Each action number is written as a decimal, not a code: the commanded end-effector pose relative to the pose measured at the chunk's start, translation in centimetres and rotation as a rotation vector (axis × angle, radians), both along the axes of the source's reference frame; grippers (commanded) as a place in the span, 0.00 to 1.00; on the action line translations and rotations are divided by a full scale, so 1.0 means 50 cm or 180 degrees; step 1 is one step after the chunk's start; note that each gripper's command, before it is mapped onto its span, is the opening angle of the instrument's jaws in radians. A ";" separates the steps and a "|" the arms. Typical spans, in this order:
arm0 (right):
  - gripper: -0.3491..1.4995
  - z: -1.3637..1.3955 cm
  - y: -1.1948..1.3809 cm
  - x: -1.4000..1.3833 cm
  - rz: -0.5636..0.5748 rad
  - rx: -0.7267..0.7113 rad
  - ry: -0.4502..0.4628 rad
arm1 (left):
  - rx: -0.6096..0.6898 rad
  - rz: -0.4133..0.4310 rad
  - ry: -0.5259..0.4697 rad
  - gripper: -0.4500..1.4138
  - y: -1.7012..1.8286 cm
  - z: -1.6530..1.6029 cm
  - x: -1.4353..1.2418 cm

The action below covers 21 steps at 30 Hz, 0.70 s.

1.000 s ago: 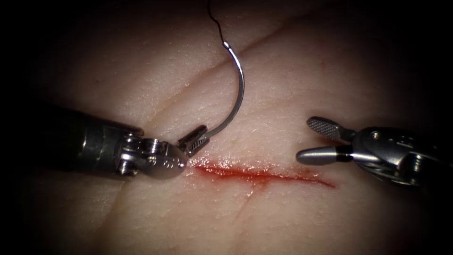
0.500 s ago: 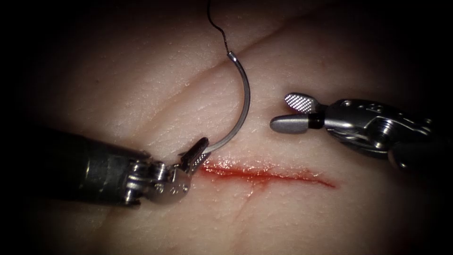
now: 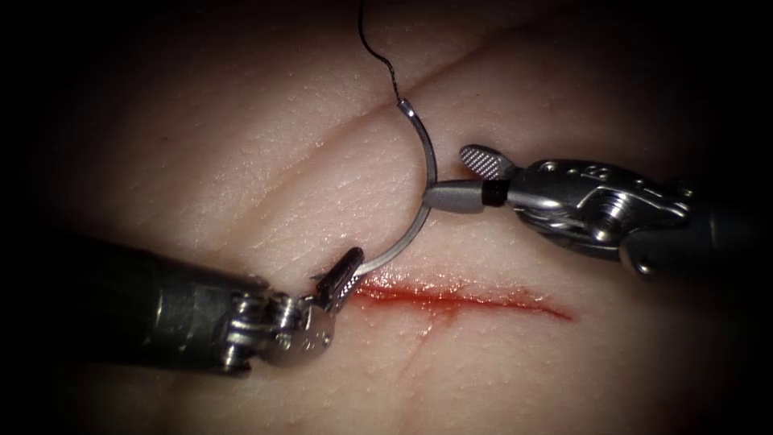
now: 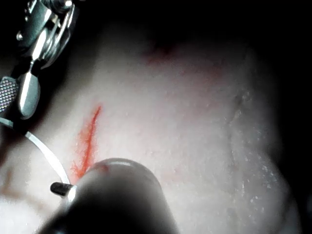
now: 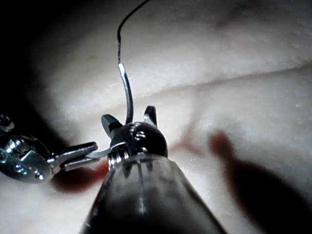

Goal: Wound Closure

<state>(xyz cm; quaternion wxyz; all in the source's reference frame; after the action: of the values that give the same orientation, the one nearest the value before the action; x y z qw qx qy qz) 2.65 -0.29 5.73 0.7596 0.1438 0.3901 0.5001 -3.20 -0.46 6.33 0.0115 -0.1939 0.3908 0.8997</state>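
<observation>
Above the left end of the cut (image 3: 459,296), the left tool (image 3: 345,275) holds the needle (image 3: 419,205) near its pointed end, jaws closed on it. The needle is clear of the tissue (image 3: 241,161), its arc rising away from the cut with the thread (image 3: 377,50) trailing off its blunt end. This hold presents the mid-curve to the right tool (image 3: 463,179), judged to be a handover position. The right tool's jaws are open, straddling the needle at mid-curve without gripping it. Compared with a second ago, the right tool has advanced leftward from well apart to the needle itself, and the left tool has shifted lower.
</observation>
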 end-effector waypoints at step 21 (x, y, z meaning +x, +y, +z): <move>0.00 0.0019 -0.0013 0.0082 -0.0010 -0.0465 -0.0619 | -0.0061 0.0008 0.0075 0.00 -0.0011 -0.0020 -0.0018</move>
<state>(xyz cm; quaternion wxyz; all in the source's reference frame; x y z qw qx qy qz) 3.01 -0.33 5.80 0.8039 0.0374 0.3483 0.4807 -3.24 -0.49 6.19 0.0041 -0.1834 0.3999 0.8980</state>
